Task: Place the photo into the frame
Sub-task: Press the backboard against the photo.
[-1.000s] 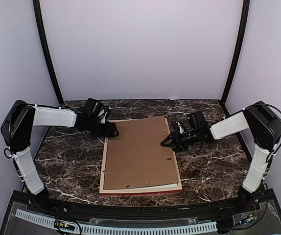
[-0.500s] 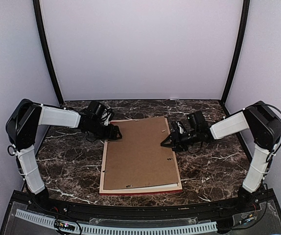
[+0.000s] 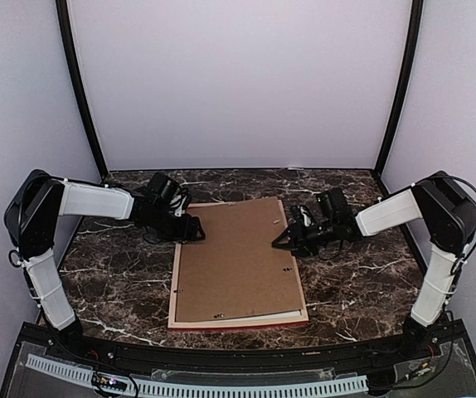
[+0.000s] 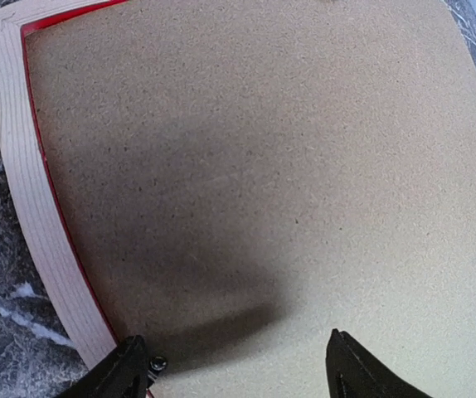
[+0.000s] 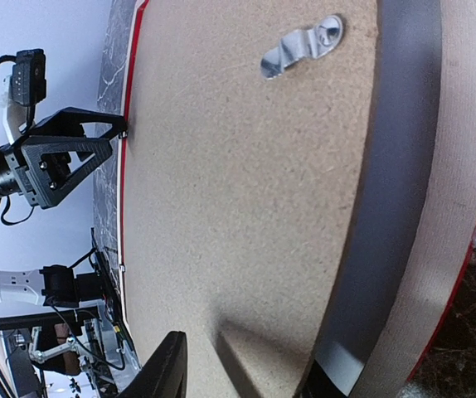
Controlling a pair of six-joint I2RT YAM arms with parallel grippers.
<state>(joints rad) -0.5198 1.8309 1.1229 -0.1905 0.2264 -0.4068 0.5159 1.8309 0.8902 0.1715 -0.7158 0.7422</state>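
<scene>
Tom: Only the left pincer (image 3: 196, 234) has shifted since a second ago. It has slid a little nearer and inward, onto the far-left corner of the frame (image 4: 24, 199). The right arm has held its pose.

Mira: Where does the frame lie?

Tom: Flat on the dark marbled bench (image 3: 122, 274), midway between the two arms, back side up. Pale wood rails run around a brown backing board (image 3: 236, 261) that fills it. Red shows along the inner edge and the near side.

Mira: And the photo?

Tom: Not to be made out, as the board covers whatever lies beneath. A pale sliver (image 3: 259, 316) peeks out under the board's near edge, and I cannot tell what it is.

Mira: The left pincer's state?

Tom: Wide. Its fingertips (image 4: 126, 369) stand well apart over the board at that corner. The one beside the rail is just by a small metal tab (image 4: 157, 362). Nothing is between them.

Mira: The right pincer (image 3: 279, 241)?

Tom: It is at the board's right edge, part-way closed. In its wrist view one finger (image 5: 167, 369) lies over the board and the other is a dark shape by the edge, mostly hidden. A grey strip (image 5: 395, 166) runs between board and rail there. Whether it pinches the board I cannot tell. A silver hanger clip (image 5: 303, 48) sits on the board farther along.
</scene>
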